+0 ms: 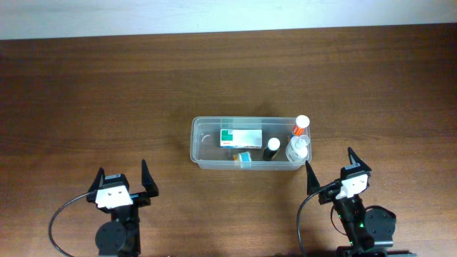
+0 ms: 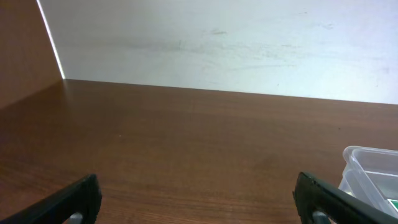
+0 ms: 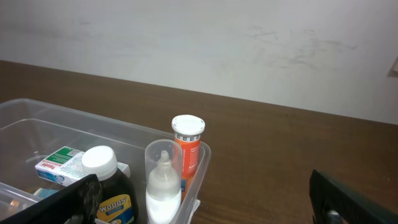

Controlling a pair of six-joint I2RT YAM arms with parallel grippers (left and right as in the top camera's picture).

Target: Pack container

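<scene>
The clear plastic container (image 1: 203, 130) stands at the table's middle. Inside lie a white-and-green box (image 1: 240, 137), a small blue-and-yellow item (image 1: 243, 156), a dark bottle with a white cap (image 1: 271, 148), a clear bottle with white liquid (image 1: 296, 149) and an orange tube with a white cap (image 1: 300, 126). My left gripper (image 1: 126, 180) is open and empty, near the front left. My right gripper (image 1: 332, 170) is open and empty, just off the container's front right corner. The right wrist view shows the container (image 3: 43, 115), dark bottle (image 3: 107, 186), clear bottle (image 3: 163, 186) and orange tube (image 3: 188, 146).
The brown wooden table (image 1: 93, 93) meets a white wall at the back. In the left wrist view the container's corner (image 2: 367, 163) shows at the far right.
</scene>
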